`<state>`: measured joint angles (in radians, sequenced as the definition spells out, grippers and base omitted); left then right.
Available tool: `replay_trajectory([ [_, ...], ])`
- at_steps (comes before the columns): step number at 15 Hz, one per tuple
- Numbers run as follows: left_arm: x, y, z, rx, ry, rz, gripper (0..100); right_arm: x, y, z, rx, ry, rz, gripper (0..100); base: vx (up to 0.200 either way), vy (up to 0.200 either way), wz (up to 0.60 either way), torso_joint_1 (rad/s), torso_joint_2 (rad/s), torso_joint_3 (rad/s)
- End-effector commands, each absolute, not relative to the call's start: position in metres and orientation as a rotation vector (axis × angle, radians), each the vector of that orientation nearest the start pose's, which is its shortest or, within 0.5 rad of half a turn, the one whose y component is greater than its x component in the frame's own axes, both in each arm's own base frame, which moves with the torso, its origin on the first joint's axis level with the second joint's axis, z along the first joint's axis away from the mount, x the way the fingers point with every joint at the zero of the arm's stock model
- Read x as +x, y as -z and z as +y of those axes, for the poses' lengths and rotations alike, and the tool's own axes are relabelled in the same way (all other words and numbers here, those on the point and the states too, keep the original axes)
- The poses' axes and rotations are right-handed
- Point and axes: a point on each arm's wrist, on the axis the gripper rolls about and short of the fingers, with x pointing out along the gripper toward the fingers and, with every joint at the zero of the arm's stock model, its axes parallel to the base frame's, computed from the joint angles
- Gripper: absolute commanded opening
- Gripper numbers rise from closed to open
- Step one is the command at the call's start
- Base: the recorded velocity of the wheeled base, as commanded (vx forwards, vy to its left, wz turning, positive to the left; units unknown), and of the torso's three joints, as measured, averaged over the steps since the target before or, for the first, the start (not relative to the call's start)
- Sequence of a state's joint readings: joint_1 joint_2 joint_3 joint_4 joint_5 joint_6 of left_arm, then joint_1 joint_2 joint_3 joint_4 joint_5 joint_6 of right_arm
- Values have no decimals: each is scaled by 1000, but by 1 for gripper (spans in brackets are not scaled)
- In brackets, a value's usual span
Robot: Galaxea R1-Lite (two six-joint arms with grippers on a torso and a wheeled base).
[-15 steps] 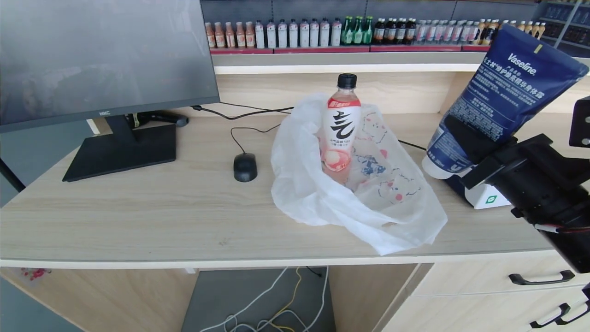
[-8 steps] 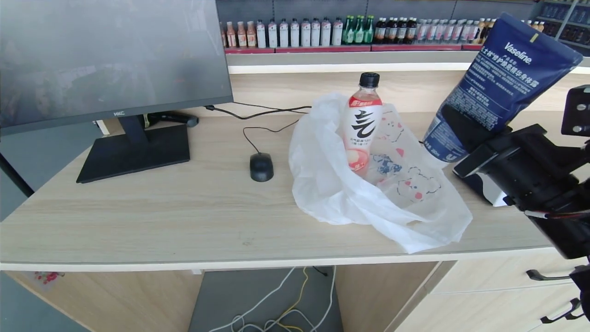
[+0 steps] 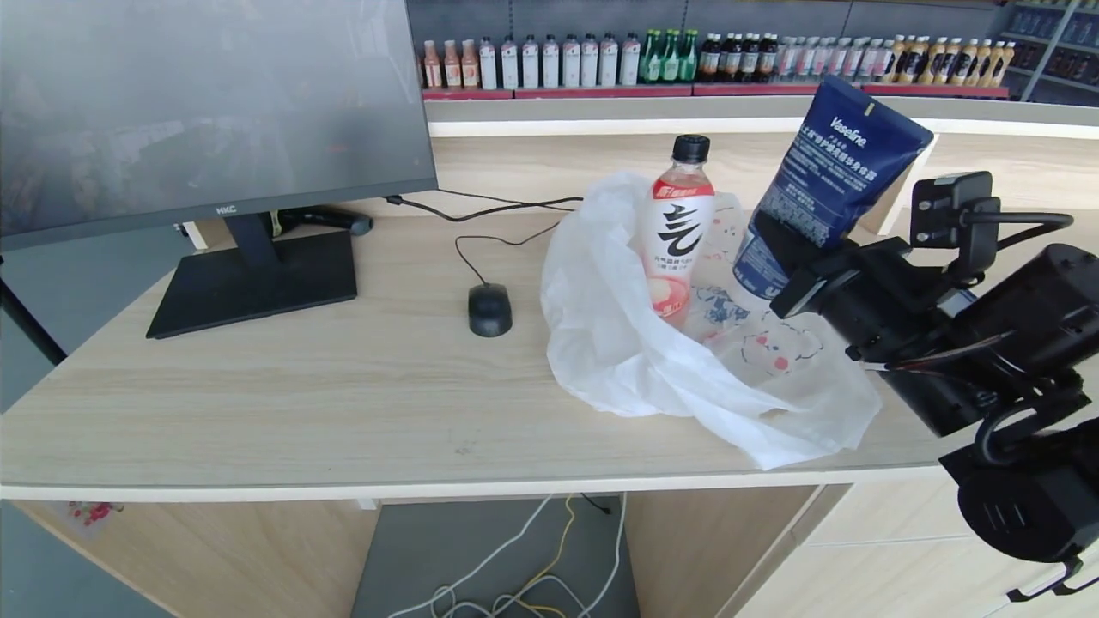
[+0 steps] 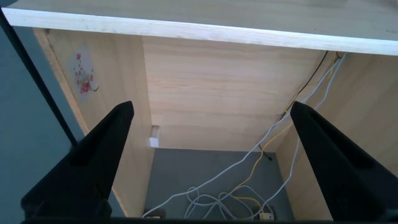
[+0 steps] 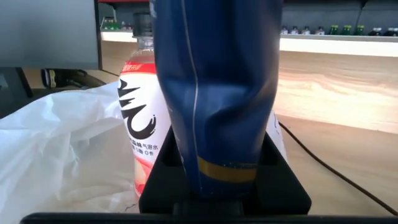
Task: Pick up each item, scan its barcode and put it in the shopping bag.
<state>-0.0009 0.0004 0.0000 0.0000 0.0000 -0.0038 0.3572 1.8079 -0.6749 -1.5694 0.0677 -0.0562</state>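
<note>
- Cap end of blue lotion tube sticking out below right gripper, its fingers clamping the tube's lower part, 3 o'clock of drink bottle
- left gripper spread wide, empty

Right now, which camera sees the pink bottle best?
The head view: the bottle stands upright in the bag, nearly all visible. The right wrist view has it half hidden behind the blue pouch. The left wrist view looks under the counter.

Right pincer clamps the blue tube; left pincer hangs spread apart
</note>
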Motion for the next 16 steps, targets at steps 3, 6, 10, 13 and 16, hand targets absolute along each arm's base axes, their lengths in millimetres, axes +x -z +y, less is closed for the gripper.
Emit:
replay_trajectory([
  [3,-23,-75,0,-3,2,0,100,318,-182,108,-6,-378,-383,0,0,0,0,0,0,0],
  [6,-23,-75,0,-5,2,0,100,323,-175,109,-9,-376,-363,0,0,0,0,0,0,0],
  [10,-23,-75,0,-3,2,0,100,322,-170,110,-15,-379,-342,0,0,0,0,0,0,0],
  [13,-23,-75,0,-5,2,0,100,324,-162,112,-17,-384,-318,0,0,0,0,0,0,0],
  [16,-23,-75,0,-3,2,0,100,325,-154,111,-21,-383,-290,0,0,0,0,0,0,0],
])
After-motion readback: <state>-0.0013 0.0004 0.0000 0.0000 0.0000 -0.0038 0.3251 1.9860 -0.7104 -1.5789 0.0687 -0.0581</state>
